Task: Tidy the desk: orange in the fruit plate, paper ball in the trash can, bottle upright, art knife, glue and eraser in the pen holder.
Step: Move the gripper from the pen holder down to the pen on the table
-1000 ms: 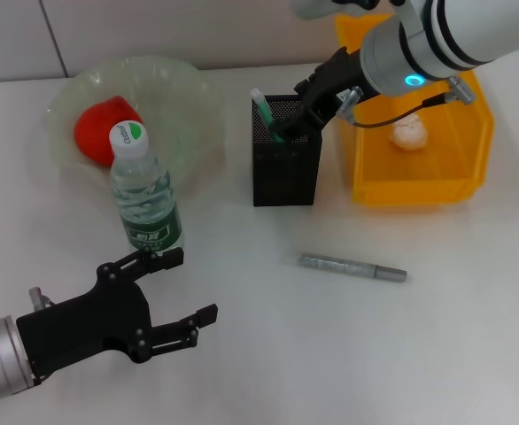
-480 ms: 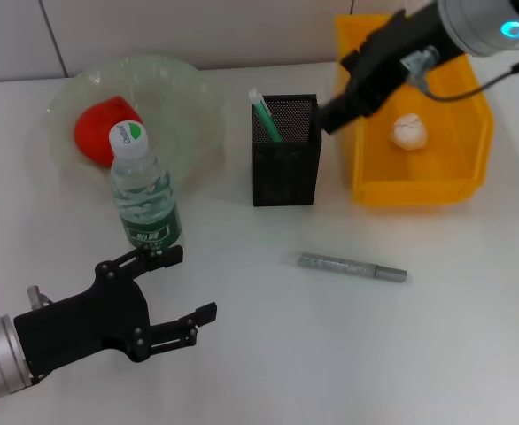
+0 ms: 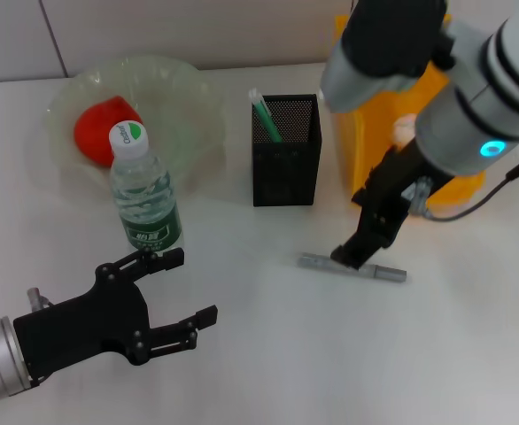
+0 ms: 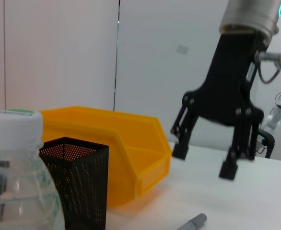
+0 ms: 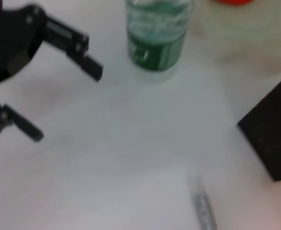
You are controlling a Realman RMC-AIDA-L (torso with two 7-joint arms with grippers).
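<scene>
The grey art knife (image 3: 352, 267) lies flat on the white table in front of the pen holder (image 3: 286, 155). My right gripper (image 3: 359, 251) hangs open well above the knife, not yet around it. From the left wrist view the same gripper (image 4: 203, 160) shows spread fingers over the knife's tip (image 4: 193, 223). A green glue stick (image 3: 265, 115) stands in the holder. The bottle (image 3: 144, 199) is upright beside the fruit plate (image 3: 184, 88), which holds the orange (image 3: 100, 133). The paper ball (image 3: 403, 130) rests in the yellow trash can (image 3: 357, 173). My left gripper (image 3: 187, 290) idles open near the bottle. The eraser is hidden.
The right forearm crosses over the trash can and hides most of it. The bottle (image 5: 159, 38) stands between the left gripper (image 5: 35, 72) and the plate. Bare table lies on either side of the knife (image 5: 204, 211).
My right arm has swung away from the pen holder, across the trash can, and come down over the art knife. The left arm has not moved.
</scene>
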